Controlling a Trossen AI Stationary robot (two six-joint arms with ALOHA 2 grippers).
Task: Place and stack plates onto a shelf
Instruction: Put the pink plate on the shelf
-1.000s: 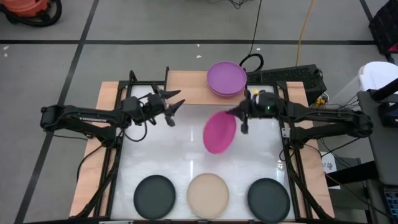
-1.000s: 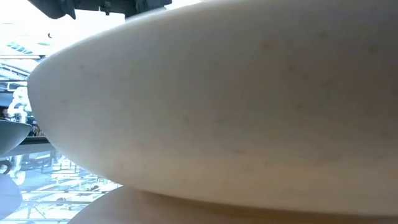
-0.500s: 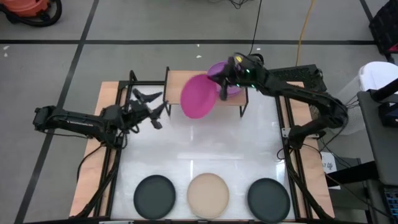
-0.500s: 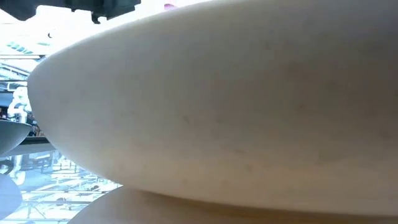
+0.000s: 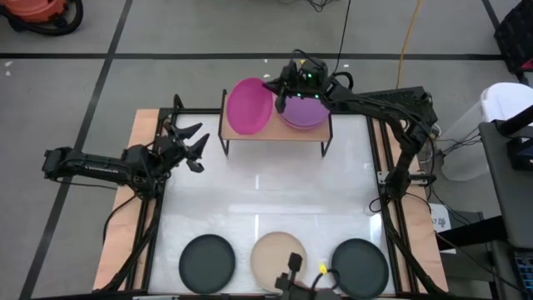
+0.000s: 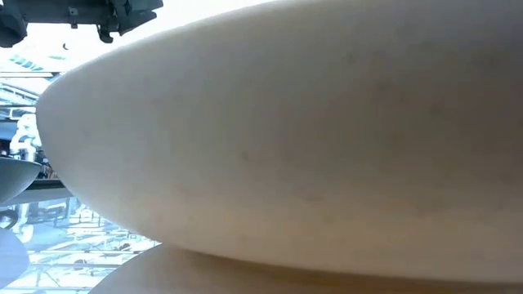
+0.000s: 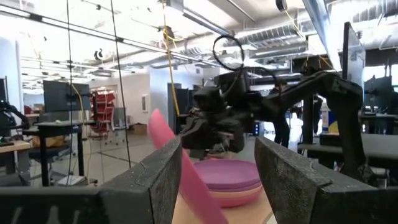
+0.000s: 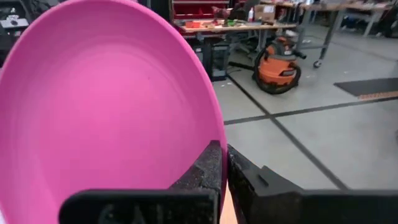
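Note:
My right gripper is shut on a magenta plate, which is tilted above the left half of the shelf. The shelf has a light wood top on black legs. A stack of purple plates over a light pink one rests flat on the shelf's right half. My left gripper is open and empty, level, left of the shelf. Two black plates and a beige plate lie flat at the table's near edge. My right gripper pinches the magenta plate's rim on its right side, one finger on the hollow face and one behind it. The fingers come from the table's right, about level. The plate is tilted; whether its lower edge touches the shelf I cannot tell.
The beige plate fills the low view. A small dark device with a cable sits at the near edge beside the beige plate. The white tabletop lies between the shelf and the front plates.
My right gripper has carried the magenta plate from over the table's middle toward the far edge and left, to above the shelf's left half; the plate has stayed tilted. My left gripper has drawn back toward the table's left edge, staying open.

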